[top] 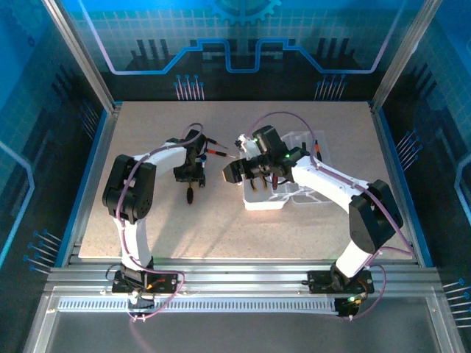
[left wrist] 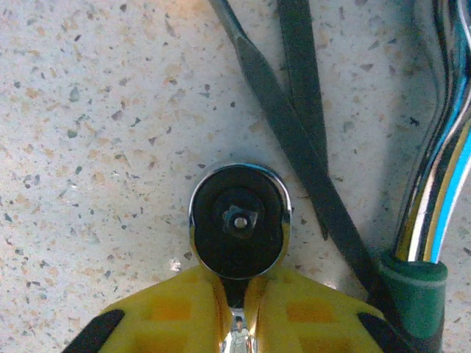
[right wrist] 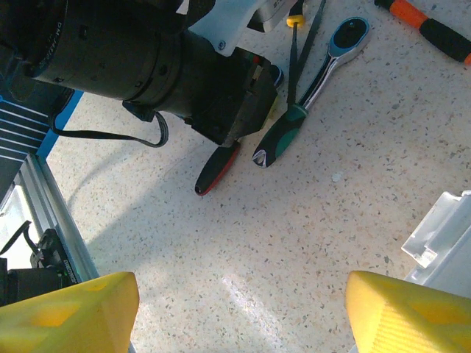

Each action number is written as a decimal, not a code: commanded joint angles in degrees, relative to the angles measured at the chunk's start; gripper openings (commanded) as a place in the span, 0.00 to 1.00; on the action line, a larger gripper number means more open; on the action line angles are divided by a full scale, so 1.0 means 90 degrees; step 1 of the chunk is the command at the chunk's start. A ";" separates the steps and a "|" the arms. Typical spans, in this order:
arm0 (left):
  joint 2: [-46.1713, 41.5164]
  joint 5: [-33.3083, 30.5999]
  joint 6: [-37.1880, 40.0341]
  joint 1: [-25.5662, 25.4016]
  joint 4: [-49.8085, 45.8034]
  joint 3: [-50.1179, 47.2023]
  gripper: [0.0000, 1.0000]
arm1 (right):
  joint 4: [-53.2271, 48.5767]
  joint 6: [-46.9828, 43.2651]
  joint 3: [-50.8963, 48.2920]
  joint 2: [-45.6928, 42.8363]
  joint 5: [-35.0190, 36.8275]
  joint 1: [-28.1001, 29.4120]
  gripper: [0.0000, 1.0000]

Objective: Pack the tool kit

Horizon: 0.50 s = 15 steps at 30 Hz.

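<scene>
While the left end effector (left wrist: 235, 298) pinches the chrome neck of a small ratchet (left wrist: 237, 220), with the round head and its square drive poking out just past the yellow fingertips (left wrist: 176, 312), the right end effector (right wrist: 235, 309) hangs spread wide with nothing between its pads, over bare counter (top: 309, 235) just beside the clear case (top: 259, 200). That case sits right of centre on the counter, with the right arm reaching over it. The other loose tools lie close around the left end effector: a green-handled ratchet (right wrist: 309, 84), a pair of thin dark blades (left wrist: 294, 140) crossing beside it, and an orange-and-black screwdriver (right wrist: 430, 26) a little farther off. A red-and-black handle (right wrist: 215, 169) shows under the left wrist; it is probably the handle of the pinched ratchet, though the join is hidden.

The ratchet looks like solid steel, so it is likely stiff, dense for its size and slick on the plated parts. A pinch on the narrow neck leaves the longer handle free to swing, and the tool may pivot or slide in the pads. A hold nearer the rubbery handle should bite better. The case looks thin and light, so it will probably skate or flex under a push. Its rim or wall seems the safest place to steady it while tools go in.
</scene>
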 commanded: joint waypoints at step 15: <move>-0.1456 0.0947 0.0072 0.0114 -0.0607 0.0235 0.00 | -0.0688 -0.0470 0.0406 -0.0021 0.0021 0.0159 0.84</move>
